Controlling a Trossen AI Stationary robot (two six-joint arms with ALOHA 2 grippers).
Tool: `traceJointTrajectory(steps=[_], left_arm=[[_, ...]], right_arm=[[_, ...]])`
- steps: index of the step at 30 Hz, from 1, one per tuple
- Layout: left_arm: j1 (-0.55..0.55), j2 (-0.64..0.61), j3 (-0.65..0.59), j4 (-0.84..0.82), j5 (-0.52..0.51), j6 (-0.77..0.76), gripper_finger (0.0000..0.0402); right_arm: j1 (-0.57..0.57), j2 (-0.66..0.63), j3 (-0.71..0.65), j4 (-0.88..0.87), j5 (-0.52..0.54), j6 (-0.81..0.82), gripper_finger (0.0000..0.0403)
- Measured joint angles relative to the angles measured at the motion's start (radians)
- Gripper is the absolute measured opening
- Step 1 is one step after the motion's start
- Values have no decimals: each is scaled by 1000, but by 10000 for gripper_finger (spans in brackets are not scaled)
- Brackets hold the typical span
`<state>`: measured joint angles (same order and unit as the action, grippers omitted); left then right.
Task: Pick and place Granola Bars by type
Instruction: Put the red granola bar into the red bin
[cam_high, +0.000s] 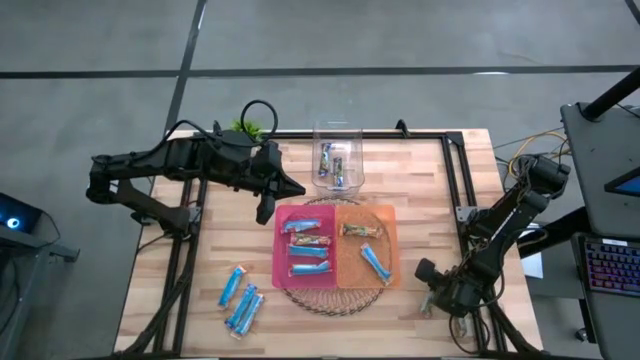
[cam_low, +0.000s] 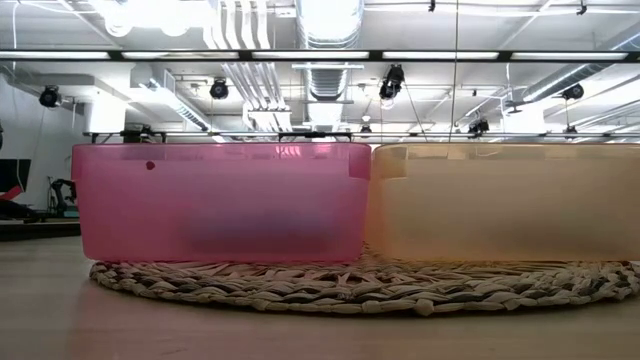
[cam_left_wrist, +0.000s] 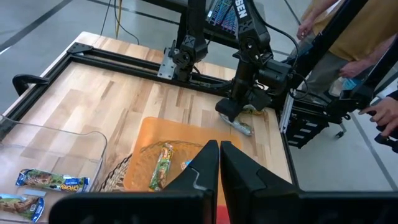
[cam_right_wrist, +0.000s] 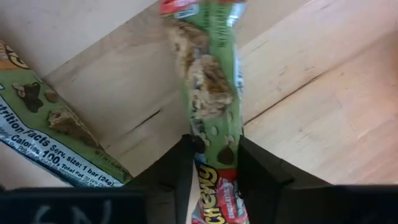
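My right gripper (cam_high: 438, 291) (cam_right_wrist: 214, 165) points down at the table's near right corner, closing on a green wrapped granola bar (cam_right_wrist: 208, 81) that lies on the wood. A second green bar (cam_right_wrist: 43, 124) lies beside it. My left gripper (cam_high: 268, 208) (cam_left_wrist: 219, 165) waits shut, raised above the table left of the clear bin (cam_high: 337, 160), which holds a few bars. Light blue bars lie in the pink tray (cam_high: 285, 262). The orange tray (cam_high: 388, 222) holds a green bar (cam_high: 362, 231) and a blue one (cam_high: 375, 262). More blue bars (cam_high: 240, 297) lie near left. My right gripper is about to pinch the green bar's two long edges (cam_right_wrist: 198, 144) between its two fingers (cam_right_wrist: 258, 168). The fingers come from above, pointing down, and lie across the bar. The bar lies flat on the table, its far end reaching out beyond the fingers.
Both trays stand side by side on a round woven mat (cam_low: 350, 285) at the table's middle. A black frame rail (cam_high: 462, 180) runs along the right edge. People stand beyond the table's right side (cam_left_wrist: 348, 37). Bare wood (cam_high: 200, 250) lies left of the pink tray.
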<state>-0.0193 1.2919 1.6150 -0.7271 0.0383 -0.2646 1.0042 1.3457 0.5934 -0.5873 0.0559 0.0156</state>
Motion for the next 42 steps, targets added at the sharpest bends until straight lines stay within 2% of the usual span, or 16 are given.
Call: traceJointTrajectory(steps=[8,17,26,33,38,42], left_arm=[[0,0,0,0,0,0,0],[0,0,0,0,0,0,0],[0,0,0,-2,0,6,0],[0,0,0,-18,0,55,0],[0,0,0,-18,0,77,0],[0,0,0,-18,-12,92,0]], right_arm=[[0,0,0,0,-4,6,58],[1,0,28,-18,-14,6,54],[3,0,238,-209,-29,22,54],[-11,-1,408,-278,11,196,52],[-58,-2,488,-277,128,409,52],[-137,-2,528,-270,219,519,52]])
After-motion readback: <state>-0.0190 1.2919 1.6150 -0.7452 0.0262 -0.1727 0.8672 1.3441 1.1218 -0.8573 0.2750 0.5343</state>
